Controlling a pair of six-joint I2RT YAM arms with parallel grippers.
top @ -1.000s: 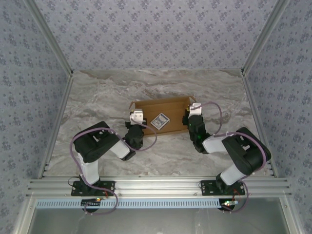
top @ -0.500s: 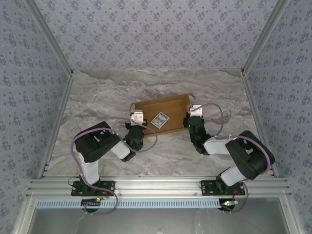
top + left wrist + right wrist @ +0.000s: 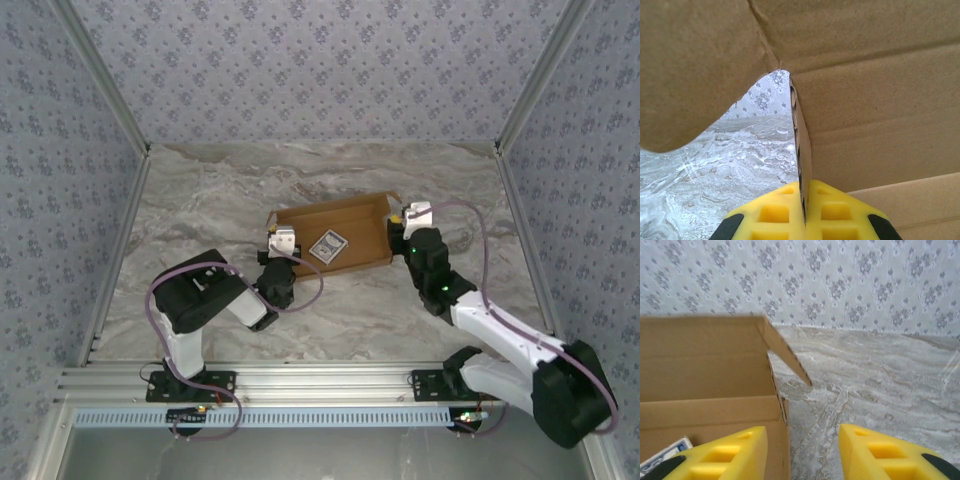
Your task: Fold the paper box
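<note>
The left pincer (image 3: 804, 202) is clamped tight on a thin wall at the left end of the box (image 3: 875, 115). The right pincer (image 3: 802, 450) gapes wide and holds nothing, with the box's right end wall just beside one finger. The box lies open at the middle of the surface (image 3: 200, 200), with a card (image 3: 327, 247) inside.

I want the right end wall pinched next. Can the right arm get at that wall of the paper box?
Probably yes. Its jaws stand open, and the right end wall of the paper box rises in the gap between them, close to one finger, with nothing in the way.
</note>
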